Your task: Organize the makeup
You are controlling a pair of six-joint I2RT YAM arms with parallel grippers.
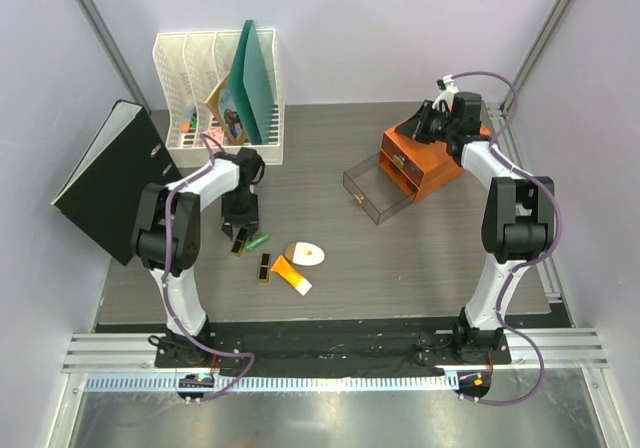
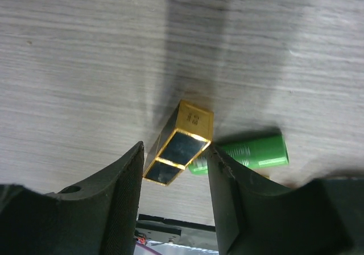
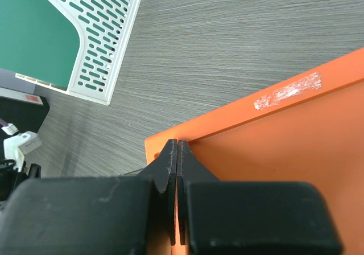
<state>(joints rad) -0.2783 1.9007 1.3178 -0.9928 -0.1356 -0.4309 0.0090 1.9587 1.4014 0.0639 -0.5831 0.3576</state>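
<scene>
My left gripper is open and low over the table. A black-gold lipstick lies between its fingers; the right finger touches its edge and the left finger stands clear. A green tube lies just right of that finger. In the top view the lipstick and the green tube lie side by side. A second lipstick, an orange white-capped tube and a white oval compact lie nearby. My right gripper is shut and empty, over the top edge of the orange drawer box.
The orange drawer box has a clear drawer pulled out toward the middle. A white file rack with a green folder stands at the back left. A black binder leans at the left edge.
</scene>
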